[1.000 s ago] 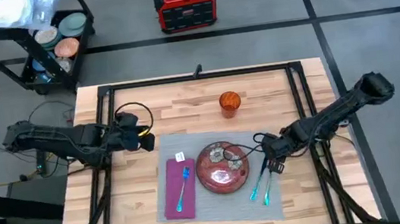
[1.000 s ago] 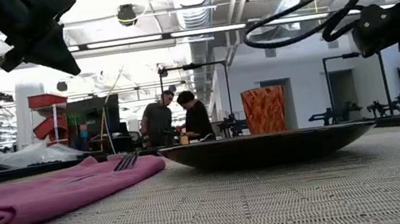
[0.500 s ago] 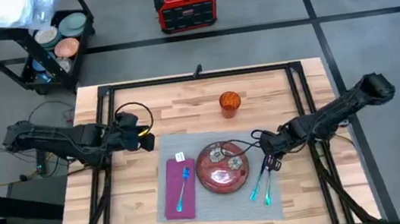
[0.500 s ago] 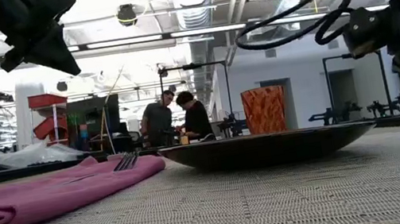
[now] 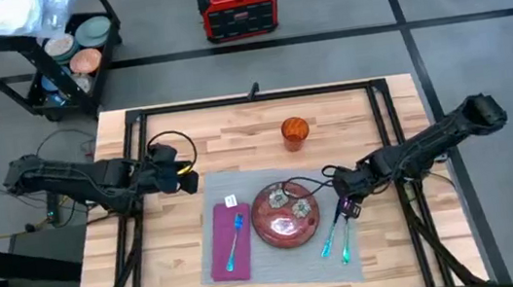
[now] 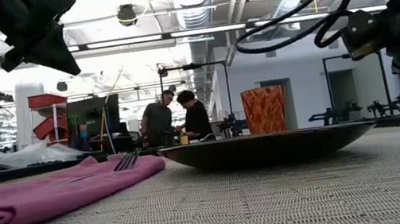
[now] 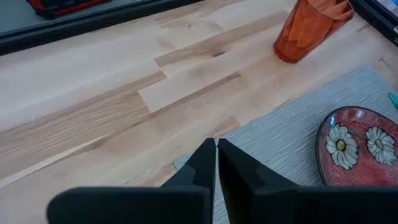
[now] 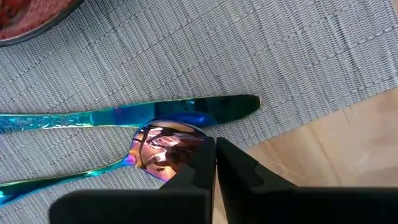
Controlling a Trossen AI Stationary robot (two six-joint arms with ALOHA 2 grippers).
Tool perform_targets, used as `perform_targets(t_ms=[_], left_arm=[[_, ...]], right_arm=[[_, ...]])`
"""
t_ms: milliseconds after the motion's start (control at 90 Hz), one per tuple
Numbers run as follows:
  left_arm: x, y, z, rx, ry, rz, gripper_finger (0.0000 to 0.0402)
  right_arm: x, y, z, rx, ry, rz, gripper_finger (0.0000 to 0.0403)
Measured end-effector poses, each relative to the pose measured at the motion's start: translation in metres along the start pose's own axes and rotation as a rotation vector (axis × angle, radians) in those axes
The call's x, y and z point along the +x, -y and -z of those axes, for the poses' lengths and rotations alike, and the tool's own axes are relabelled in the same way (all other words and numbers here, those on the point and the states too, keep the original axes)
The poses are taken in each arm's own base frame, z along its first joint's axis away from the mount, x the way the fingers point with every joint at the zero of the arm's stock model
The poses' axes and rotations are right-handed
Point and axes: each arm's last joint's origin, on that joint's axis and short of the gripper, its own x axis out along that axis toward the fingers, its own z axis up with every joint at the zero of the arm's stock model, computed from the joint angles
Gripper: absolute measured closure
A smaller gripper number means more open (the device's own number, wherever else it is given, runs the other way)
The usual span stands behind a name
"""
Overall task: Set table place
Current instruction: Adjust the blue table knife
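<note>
Two utensils, knife (image 8: 155, 112) and spoon (image 8: 158, 146), lie lengthwise directly under my right gripper (image 8: 214, 155), fingers pinched together, empty.

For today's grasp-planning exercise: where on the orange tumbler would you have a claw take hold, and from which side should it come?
Grip the orange tumbler around its side wall, about mid-height. It stands upright on the bare table, apart from the placemat and the plate, so a level approach from either side looks clear. Its wall narrows towards the base, so a low grip would probably slip. The right claw, shut, looks nearer.
</note>
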Motion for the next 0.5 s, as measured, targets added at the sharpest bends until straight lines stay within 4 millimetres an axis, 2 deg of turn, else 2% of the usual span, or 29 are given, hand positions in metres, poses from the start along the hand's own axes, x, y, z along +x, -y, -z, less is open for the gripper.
perform_targets(t_ms=[200, 500], left_arm=[[0.000, -0.001, 0.000, 0.006, -0.004, -0.007, 0.0401], [0.000, -0.002, 0.001, 0.012, -0.010, -0.015, 0.0401]], right_arm=[[0.000, 0.003, -0.005, -0.003, 0.013, -0.008, 0.0402], [-0.001, 0.008, -0.023, 0.018, 0.087, -0.075, 0.0402]])
